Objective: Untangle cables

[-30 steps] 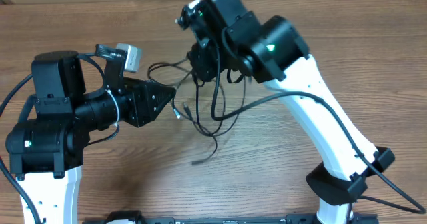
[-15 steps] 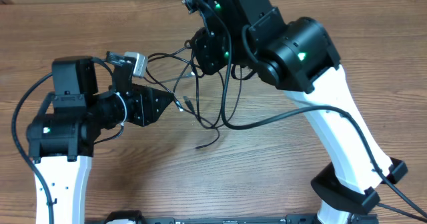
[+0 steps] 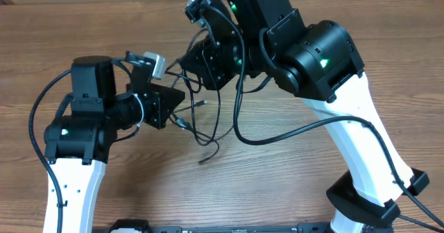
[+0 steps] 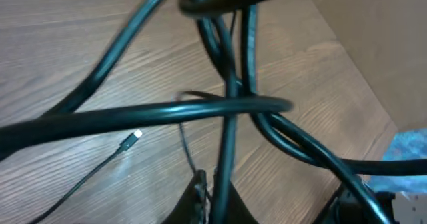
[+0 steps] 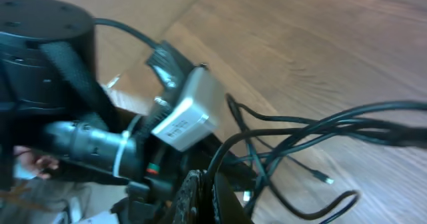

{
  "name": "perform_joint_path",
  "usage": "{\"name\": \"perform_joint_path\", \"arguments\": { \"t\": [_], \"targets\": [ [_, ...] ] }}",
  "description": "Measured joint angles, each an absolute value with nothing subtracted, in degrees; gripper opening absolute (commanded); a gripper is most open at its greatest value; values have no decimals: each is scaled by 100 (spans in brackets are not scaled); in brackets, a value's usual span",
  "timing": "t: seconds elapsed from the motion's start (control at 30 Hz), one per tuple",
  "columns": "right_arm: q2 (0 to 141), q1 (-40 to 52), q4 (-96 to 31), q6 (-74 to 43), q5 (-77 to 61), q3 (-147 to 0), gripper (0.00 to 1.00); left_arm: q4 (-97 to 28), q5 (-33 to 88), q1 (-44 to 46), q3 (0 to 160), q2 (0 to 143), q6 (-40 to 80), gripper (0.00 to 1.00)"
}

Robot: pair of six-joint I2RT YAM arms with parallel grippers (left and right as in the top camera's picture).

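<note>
Both arms meet over the worktop left of centre, well short of its far edge; the cables (image 3: 199, 116) hang there in one knot, partly lifted, a loose tail trailing toward the centre. Left gripper (image 4: 213, 187) has its jaws pressed together on a strand running straight down into them; right gripper (image 5: 205, 181) looks likewise pinched on a strand, fingers almost touching. My read: one anchors, the other draws away, so the loops open. Count: two grippers, one tangle; one plug tip (image 4: 136, 136) in the left wrist view; number of cords, cannot tell.
</note>
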State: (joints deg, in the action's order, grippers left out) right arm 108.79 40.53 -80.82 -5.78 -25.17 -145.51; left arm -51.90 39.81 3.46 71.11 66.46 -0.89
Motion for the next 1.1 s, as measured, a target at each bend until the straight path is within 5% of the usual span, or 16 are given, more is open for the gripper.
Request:
{"name": "perform_joint_path", "arguments": {
  "t": [0.4, 0.7, 0.9, 0.97, 1.03, 1.1],
  "targets": [
    [10877, 3533, -8534, -580, -515, -14553, 4, -5472, 3487, 405, 7109, 6646, -84, 4],
    [10877, 1616, -8510, -794, 803, -14556, 4, -5867, 2823, 405, 7094, 6646, -82, 4],
    [10871, 541, -8790, -860, 294, -14560, 4, -5894, 2604, 405, 7089, 6646, -84, 4],
    [10868, 412, -8962, -733, -239, -14562, 19, -5861, 2609, 405, 7087, 6646, -84, 4],
    [10864, 416, -9142, -628, -694, -14564, 63, -5822, 2663, 405, 7087, 6646, -82, 4],
    [10860, 449, -9376, -408, -1190, -14571, 77, -5793, 2777, 405, 7087, 6646, -84, 4]
  ]
}}
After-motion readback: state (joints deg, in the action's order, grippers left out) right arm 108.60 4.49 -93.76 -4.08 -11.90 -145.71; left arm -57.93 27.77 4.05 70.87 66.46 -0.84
